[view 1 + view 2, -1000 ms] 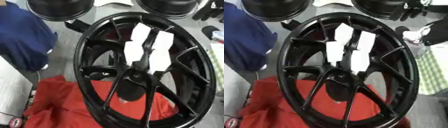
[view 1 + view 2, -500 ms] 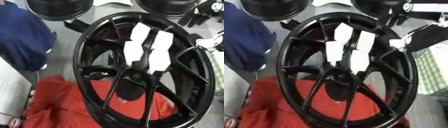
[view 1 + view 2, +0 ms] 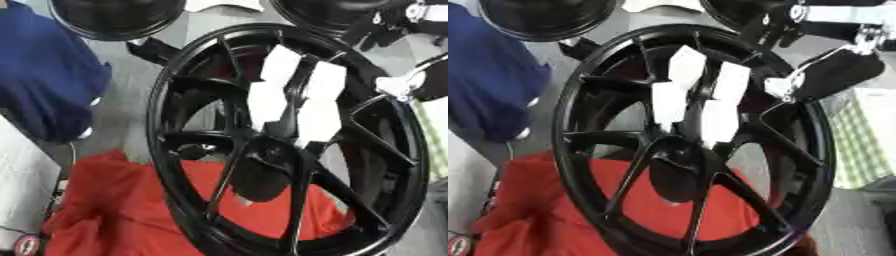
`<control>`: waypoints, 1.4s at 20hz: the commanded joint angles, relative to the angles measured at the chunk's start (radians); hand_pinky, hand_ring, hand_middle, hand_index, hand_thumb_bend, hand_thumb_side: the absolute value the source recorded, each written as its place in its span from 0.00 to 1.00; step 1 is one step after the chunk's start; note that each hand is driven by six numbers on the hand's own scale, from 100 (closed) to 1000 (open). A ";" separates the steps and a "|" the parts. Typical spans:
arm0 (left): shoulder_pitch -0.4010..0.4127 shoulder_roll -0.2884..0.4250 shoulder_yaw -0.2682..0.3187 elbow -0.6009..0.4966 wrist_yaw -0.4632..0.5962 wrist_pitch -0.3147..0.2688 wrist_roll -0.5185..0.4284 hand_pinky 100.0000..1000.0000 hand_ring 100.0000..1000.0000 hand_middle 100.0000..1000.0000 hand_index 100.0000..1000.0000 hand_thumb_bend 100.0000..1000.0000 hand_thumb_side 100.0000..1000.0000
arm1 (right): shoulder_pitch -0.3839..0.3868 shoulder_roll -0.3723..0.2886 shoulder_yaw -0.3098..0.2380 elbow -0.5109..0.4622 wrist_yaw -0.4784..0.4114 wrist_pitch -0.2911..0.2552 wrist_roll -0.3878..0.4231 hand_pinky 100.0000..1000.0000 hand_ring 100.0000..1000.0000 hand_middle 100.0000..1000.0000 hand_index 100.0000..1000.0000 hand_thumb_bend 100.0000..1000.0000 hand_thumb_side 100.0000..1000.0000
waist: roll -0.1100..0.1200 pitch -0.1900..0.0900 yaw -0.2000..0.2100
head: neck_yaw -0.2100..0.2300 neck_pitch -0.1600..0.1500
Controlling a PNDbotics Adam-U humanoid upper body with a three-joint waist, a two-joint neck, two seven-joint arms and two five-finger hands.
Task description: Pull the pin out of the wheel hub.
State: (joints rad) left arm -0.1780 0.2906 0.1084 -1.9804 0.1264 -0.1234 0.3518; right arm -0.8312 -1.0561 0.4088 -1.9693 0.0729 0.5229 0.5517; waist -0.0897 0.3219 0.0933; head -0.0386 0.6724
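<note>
Filling most of the frame, the black wheel hub (image 3: 693,145) stands tilted, its spokes running from a dark centre boss (image 3: 677,172) below the middle out to a thick rim whose right edge passes close to the right border of the left eye view. Four white patches (image 3: 697,97) sit on the spokes just above centre. The pin itself cannot be made out among the spokes.

From the upper right the right hand (image 3: 833,72) reaches in, a black shape with silver parts, meeting the hub's upper right rim; a small pale piece (image 3: 779,86) shows at its lower left tip against the rim. Whether its fingers are curled or straight cannot be told. No left hand shows in either view.

Under the hub's lower half lies red cloth (image 3: 114,210), spreading to the lower left corner. A dark blue cloth (image 3: 44,85) fills the upper left edge, with a strip of grey floor (image 3: 131,105) open between it and the hub's left rim. Two more black wheels (image 3: 114,17) cut the top edge. At the right border a green checked surface (image 3: 859,145) lies just beside the rim, leaving little room there.
</note>
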 commanded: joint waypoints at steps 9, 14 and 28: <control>-0.017 0.001 -0.004 -0.020 -0.009 0.003 -0.010 0.68 0.81 0.73 0.89 0.35 0.51 | -0.033 0.025 0.019 0.034 0.037 0.032 0.003 0.89 0.90 0.88 0.93 0.00 0.31 | -0.005 -0.003 0.008 | -0.010 0.013; -0.020 -0.001 -0.005 -0.020 -0.010 0.004 -0.010 0.68 0.81 0.73 0.89 0.35 0.51 | -0.034 0.033 0.018 0.036 0.021 0.014 0.011 0.90 0.91 0.89 0.95 0.00 0.35 | -0.005 0.005 0.010 | -0.019 0.040; -0.029 -0.005 -0.010 -0.020 -0.014 0.010 -0.016 0.68 0.81 0.73 0.89 0.34 0.51 | -0.035 0.044 0.004 0.056 0.060 -0.056 0.090 0.95 0.94 0.92 1.00 0.00 0.32 | -0.009 0.017 0.011 | -0.020 0.026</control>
State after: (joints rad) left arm -0.1973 0.2808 0.1015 -1.9804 0.1170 -0.1120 0.3383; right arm -0.8500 -0.9955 0.4287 -1.9180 0.1185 0.4687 0.6286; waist -0.1022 0.3532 0.1039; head -0.0557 0.7056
